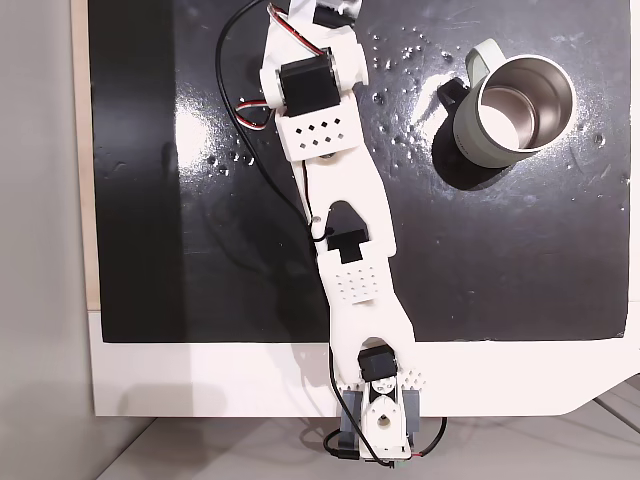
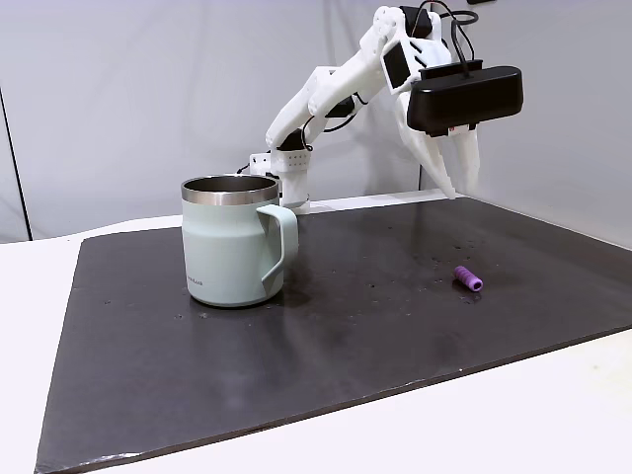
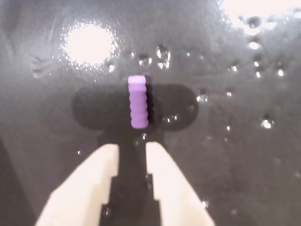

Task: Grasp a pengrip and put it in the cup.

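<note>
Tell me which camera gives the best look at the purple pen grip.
The wrist view: the pen grip lies close and central, ribs visible, just beyond the fingertips. In a fixed view it is a tiny purple piece on the mat.

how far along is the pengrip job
Early. Nothing is done: the pengrip lies on the black mat, ungrasped, apart from the cup. In hand: the hand hovers above it, fingers slightly apart, holding nothing. Left: descend, grasp, carry, drop into the cup.

Purple pengrip (image 3: 138, 102) flat, cup (image 2: 234, 242) upright
</note>
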